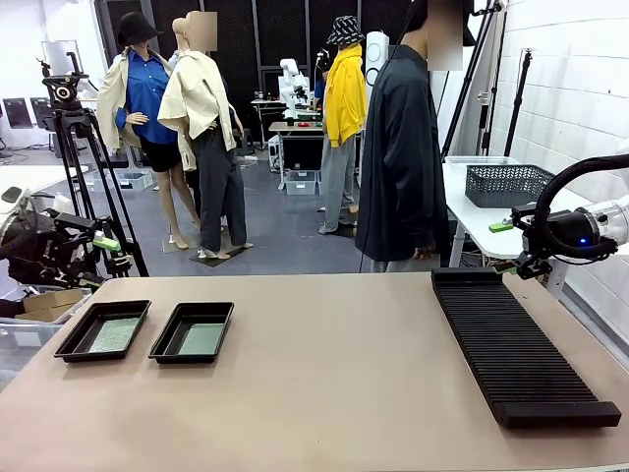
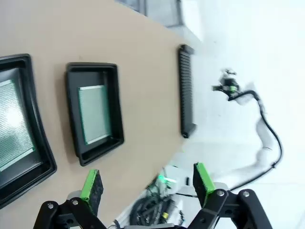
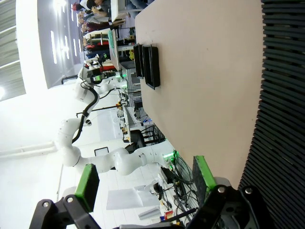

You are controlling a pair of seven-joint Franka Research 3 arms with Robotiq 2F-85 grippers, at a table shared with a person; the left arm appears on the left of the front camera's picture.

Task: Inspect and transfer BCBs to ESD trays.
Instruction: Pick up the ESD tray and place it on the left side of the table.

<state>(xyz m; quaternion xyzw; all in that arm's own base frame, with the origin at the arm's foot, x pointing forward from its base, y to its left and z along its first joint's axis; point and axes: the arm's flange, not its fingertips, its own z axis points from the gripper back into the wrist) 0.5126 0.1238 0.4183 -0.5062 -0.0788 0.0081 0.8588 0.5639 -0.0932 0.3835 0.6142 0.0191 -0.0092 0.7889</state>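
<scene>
At 8 o'clock on the counter (image 1: 324, 383), front view: two ESD trays side by side, the left tray (image 1: 102, 330) and the right tray (image 1: 193, 331) just apart, each holding one flat green BCB, namely the left board (image 1: 113, 334) and the right board (image 1: 201, 338), lying on the tray floors. At 3 to 4 o'clock: long black ribbed rack (image 1: 521, 344), lengthwise toward the far edge, slots unfilled as far as visible. At 12 o'clock, beyond the far edge: a person in a dark top (image 1: 401, 157), standing, hands not clearly seen. At 9 o'clock, off the counter's left edge: left claw (image 1: 110, 251), well apart from the trays. At 3 o'clock, off the right edge, above the rack's far end: right claw (image 1: 511, 246), touching nothing.

Left wrist view: left claw (image 2: 147, 183) spread wide, green pads (image 2: 90, 186) far apart, nothing between; both trays and boards ahead, rack farther off.

Right wrist view: right claw (image 3: 143, 183) likewise spread wide, holding nothing; rack (image 3: 281, 119) along one side, trays (image 3: 147, 64) far across the counter.

At 2 o'clock, on a white side table behind: grey mesh basket (image 1: 506, 184).
</scene>
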